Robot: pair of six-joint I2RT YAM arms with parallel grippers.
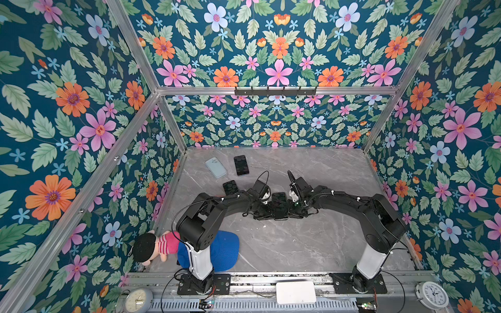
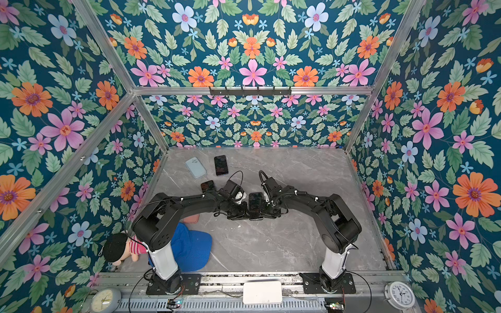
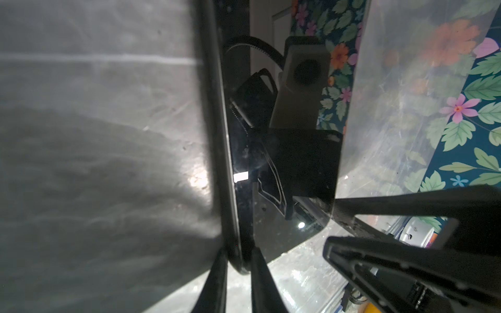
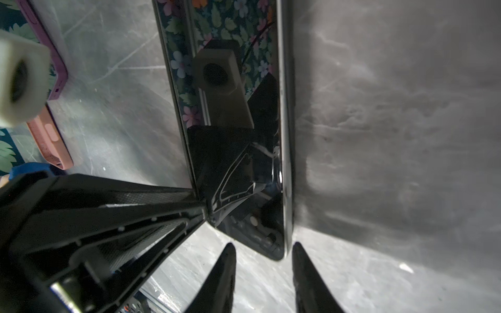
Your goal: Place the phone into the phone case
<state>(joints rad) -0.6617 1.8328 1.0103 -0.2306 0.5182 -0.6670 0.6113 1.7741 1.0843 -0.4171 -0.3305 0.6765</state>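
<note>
Between the two arms at mid-table a black phone is held, its glossy screen mirroring the wrist cameras. My left gripper is shut on the phone; both fingers press its thin edge near a corner. My right gripper is open. Its fingertips straddle the opposite corner of the phone with a gap on one side. A light blue phone case lies flat at the back left, away from both grippers.
Two more dark phones lie near the blue case. A pink case and a purple one lie on the left. A doll and blue cap sit front left by the left arm's base.
</note>
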